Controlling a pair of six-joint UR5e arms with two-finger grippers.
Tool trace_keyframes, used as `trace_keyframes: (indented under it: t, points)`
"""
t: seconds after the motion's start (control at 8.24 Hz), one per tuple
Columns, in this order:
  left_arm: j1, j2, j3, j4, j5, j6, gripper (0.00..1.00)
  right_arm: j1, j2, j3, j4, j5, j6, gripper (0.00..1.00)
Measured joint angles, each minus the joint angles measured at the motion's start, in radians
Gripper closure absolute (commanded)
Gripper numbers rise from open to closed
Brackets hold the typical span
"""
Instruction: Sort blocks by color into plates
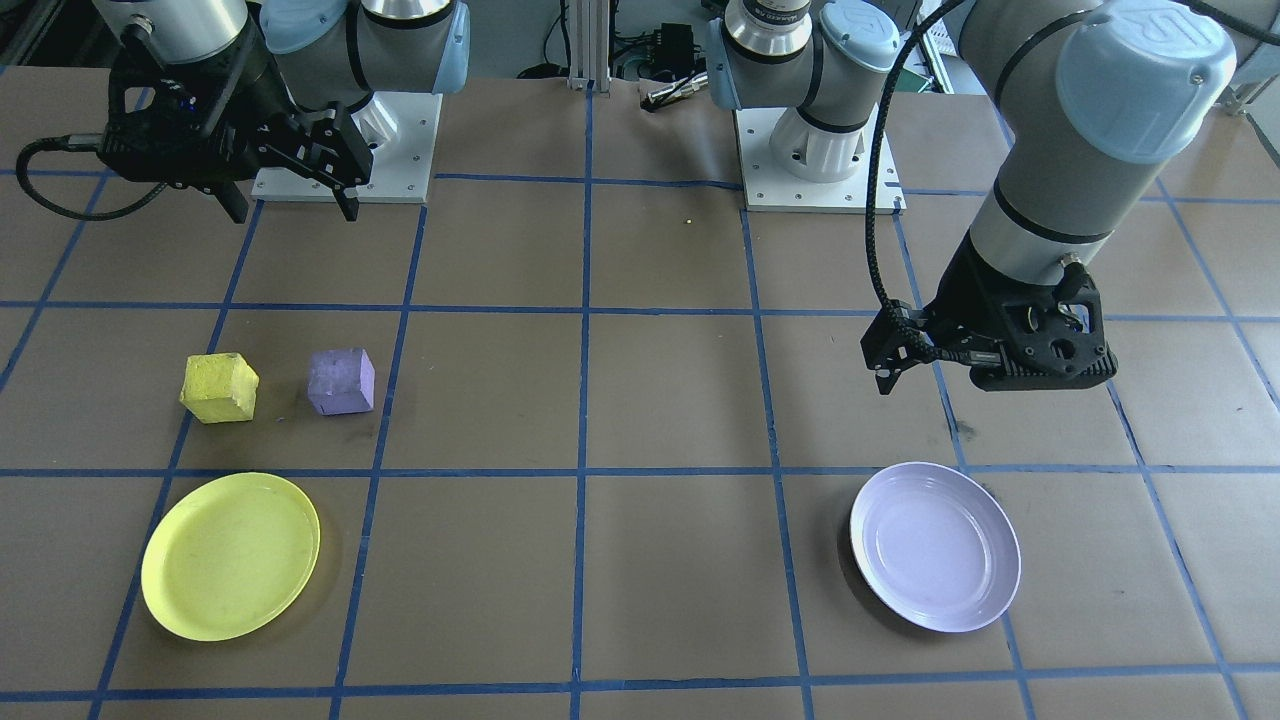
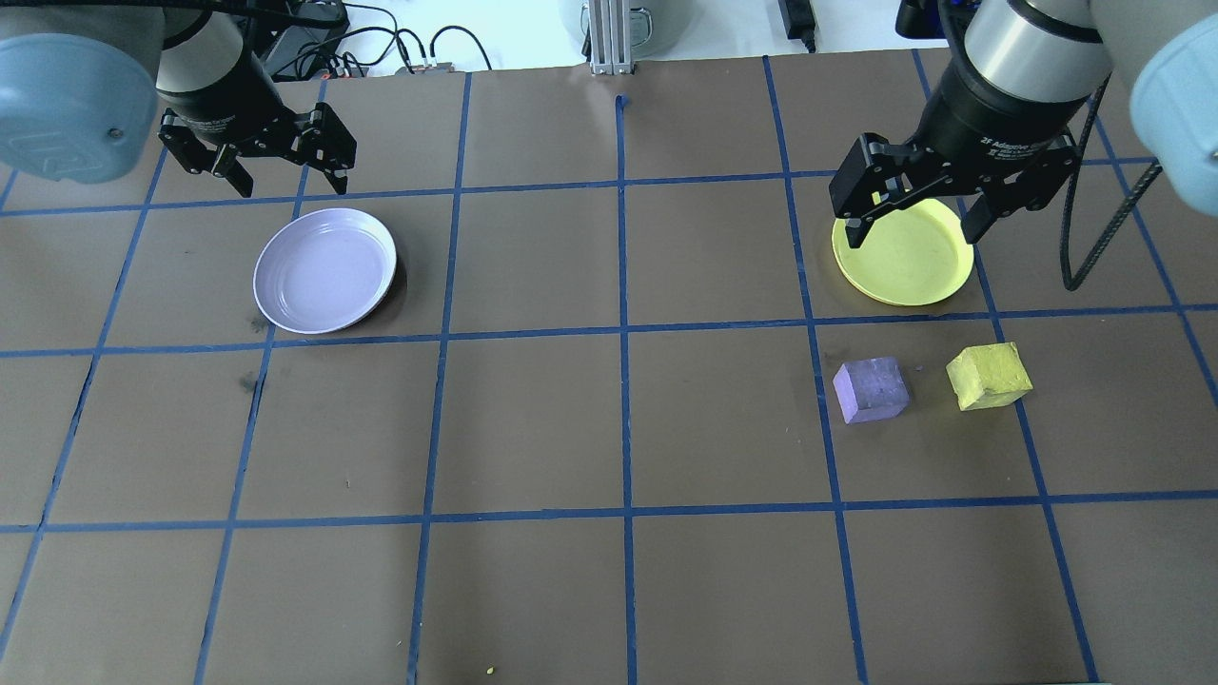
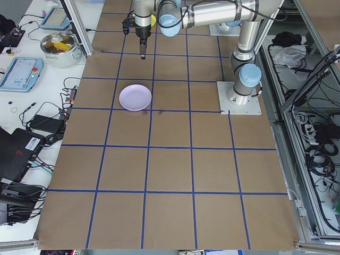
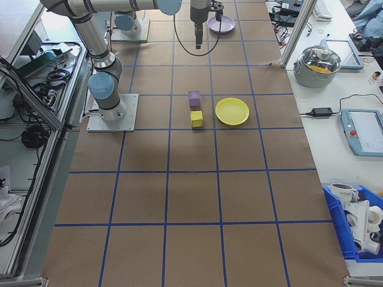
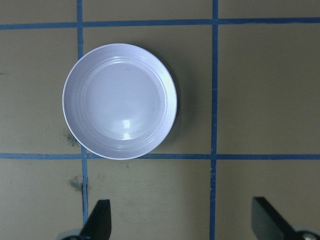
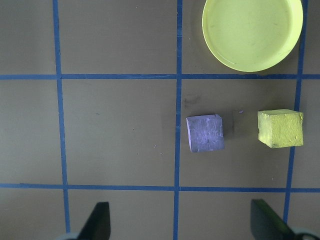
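On the table's left half in the overhead view, the left gripper hangs high with its jaws spread and empty, just beyond the far rim of the lavender plate, its arm reaching in from the upper left corner and its wrist pointed straight down. The plate is bare. Far across the brown paper grid, on the right half, the purple block and the yellow block sit side by side, close but apart, on the near side of the yellow plate, which is also bare. The right gripper hovers above that plate's far edge, jaws likewise wide apart and holding nothing, wrist vertical.

Neither block is sorted yet. Both look like rough-faced foam: probably very light, a little squashy and not slippery, so a modest squeeze across two opposite flat faces, taken from directly above, should hold. The purple cube sits slightly skewed to the grid lines, so the wrist would likely need a small turn to meet its faces squarely.
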State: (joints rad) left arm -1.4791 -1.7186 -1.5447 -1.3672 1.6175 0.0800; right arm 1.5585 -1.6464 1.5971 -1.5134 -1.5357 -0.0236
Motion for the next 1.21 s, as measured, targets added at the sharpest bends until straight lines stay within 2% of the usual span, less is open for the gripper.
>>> trace_keyframes:
  t: [0.49,0.85,1.09,1.21]
  points:
    - [-0.001,0.001,0.003,0.0,0.0,0.002,0.0,-0.003,0.026,0.003,-0.012,-0.011,-0.016,0.0]
    - [0.004,0.001,0.001,0.016,0.001,0.003,0.0,-0.064,0.09,0.006,-0.073,-0.112,-0.177,0.0]
    - [0.005,0.0,-0.001,0.026,0.001,0.003,0.0,-0.167,0.15,0.06,-0.152,-0.105,-0.29,0.0]
    - [0.005,-0.001,-0.002,0.028,0.0,0.003,0.0,-0.211,0.173,0.126,-0.232,-0.098,-0.345,0.0]
